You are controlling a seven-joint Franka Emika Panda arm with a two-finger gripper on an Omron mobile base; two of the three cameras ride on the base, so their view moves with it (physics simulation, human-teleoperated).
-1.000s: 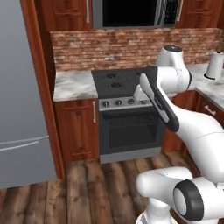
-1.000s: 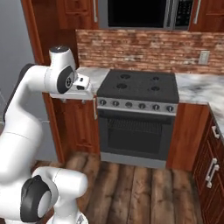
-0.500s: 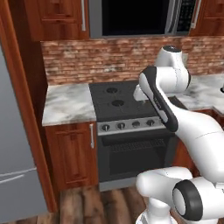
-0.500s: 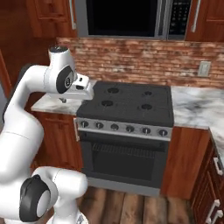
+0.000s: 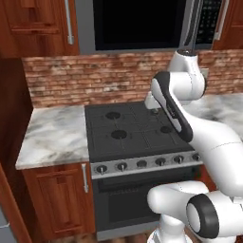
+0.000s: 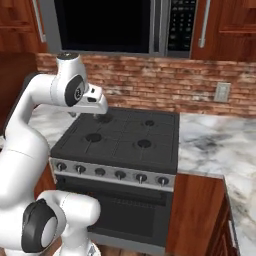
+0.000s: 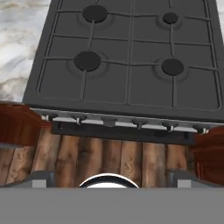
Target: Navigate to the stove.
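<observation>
I judge the drive to be in its last stretch: the base stands close in front of the stove [image 5: 135, 137], which sits nearly centred ahead, so what remains is at most a small squaring-up and a stop short of the oven door [image 6: 125, 215].

Going left to right in the left base view: a wooden cabinet [image 5: 59, 201] stands under the marble table [image 5: 54, 135] on the left, touching the stove's left side. Then comes the stove itself, four burners on a flat dark top with a row of knobs [image 6: 110, 173] along its near edge. To its right, the table [image 6: 220, 150] runs on, with a wall outlet [image 6: 221, 92] on the brick behind it. A black microwave [image 5: 142, 23] hangs above the far edge.

The arm is folded high in front of the stove. The fingers are set well apart. Nothing lies on the wooden floor [image 7: 109, 157] between the base and the oven.
</observation>
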